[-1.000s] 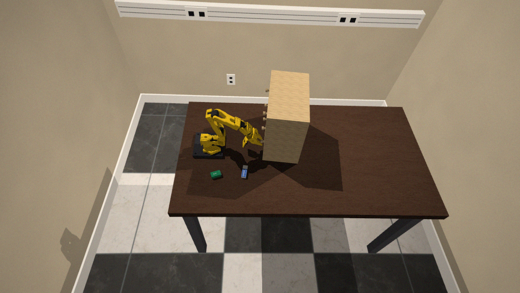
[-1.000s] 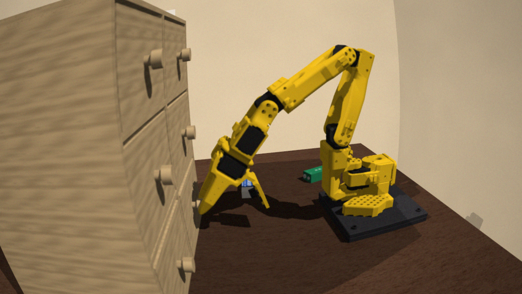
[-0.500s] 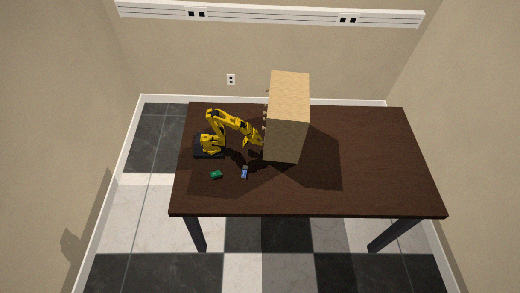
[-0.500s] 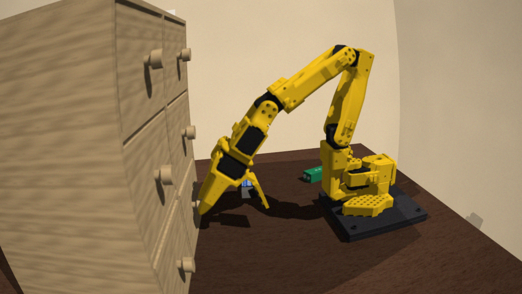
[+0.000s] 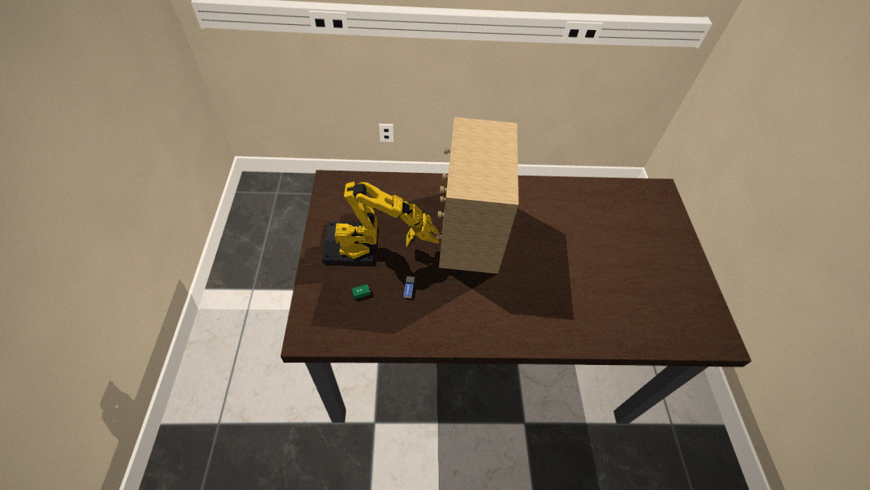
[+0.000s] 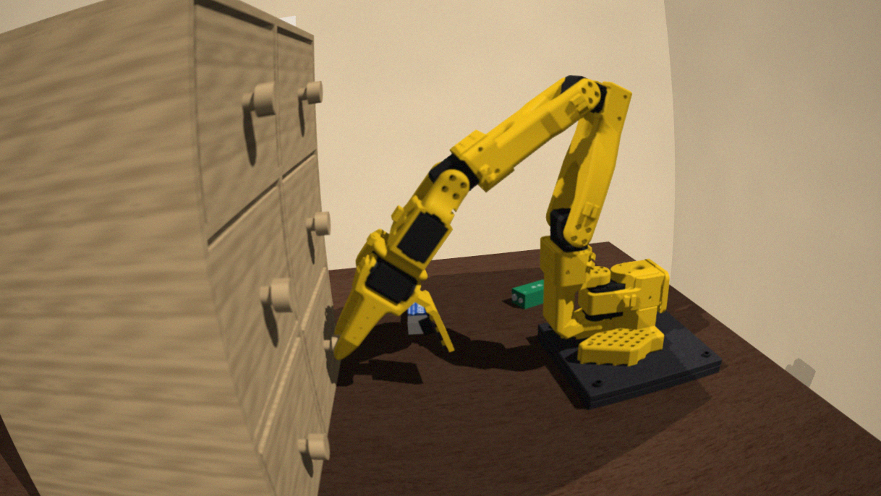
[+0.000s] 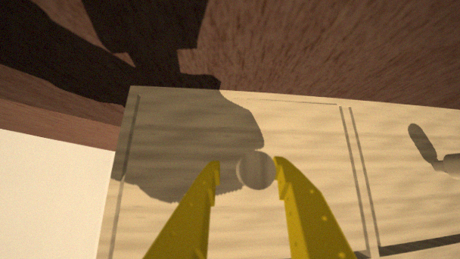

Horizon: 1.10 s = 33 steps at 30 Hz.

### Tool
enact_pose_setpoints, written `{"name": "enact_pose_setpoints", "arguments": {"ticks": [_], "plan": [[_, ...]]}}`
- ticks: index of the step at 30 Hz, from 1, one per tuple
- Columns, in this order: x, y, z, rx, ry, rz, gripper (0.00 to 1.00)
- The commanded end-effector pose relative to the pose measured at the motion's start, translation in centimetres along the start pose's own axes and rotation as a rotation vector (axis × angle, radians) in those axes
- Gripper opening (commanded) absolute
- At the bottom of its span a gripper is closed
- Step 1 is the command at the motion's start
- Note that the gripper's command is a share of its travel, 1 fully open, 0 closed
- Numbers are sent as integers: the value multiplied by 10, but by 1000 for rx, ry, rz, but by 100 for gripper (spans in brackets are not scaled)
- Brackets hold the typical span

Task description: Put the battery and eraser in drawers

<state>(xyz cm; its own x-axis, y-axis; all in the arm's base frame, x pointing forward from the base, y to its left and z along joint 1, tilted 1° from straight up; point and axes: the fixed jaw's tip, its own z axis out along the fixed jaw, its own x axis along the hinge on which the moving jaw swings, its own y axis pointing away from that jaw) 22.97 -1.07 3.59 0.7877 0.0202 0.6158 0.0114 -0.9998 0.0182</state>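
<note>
The wooden chest [image 5: 481, 194] stands on the table with all its drawers shut. My gripper [image 7: 247, 175] is low against the chest's front, its two yellow fingers on either side of the round knob [image 7: 256, 175] of the right drawer in the bottom row. One finger touches the knob and a gap shows at the other. The gripper also shows in the overhead view [image 5: 433, 236]. The blue and white eraser [image 5: 409, 287] lies on the table in front of the chest. The green AAA battery [image 5: 361, 292] lies to the left of the eraser.
My black base [image 5: 346, 251] sits on the table to the left of the chest. The eraser [image 6: 419, 319] shows partly hidden behind my gripper in the side view, and the battery [image 6: 526, 294] behind my arm. The other drawer knobs stick out of the chest front.
</note>
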Motion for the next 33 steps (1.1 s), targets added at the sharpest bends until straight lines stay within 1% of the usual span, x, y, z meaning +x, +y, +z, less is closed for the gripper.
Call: {"name": "enact_pose_setpoints", "arguments": {"ticks": [1,23,33], "plan": [[1,-2,1,7,0,-2,14],[1,-2,1,7,0,-2,0],[1,-2,1,7,0,-2,0]]}}
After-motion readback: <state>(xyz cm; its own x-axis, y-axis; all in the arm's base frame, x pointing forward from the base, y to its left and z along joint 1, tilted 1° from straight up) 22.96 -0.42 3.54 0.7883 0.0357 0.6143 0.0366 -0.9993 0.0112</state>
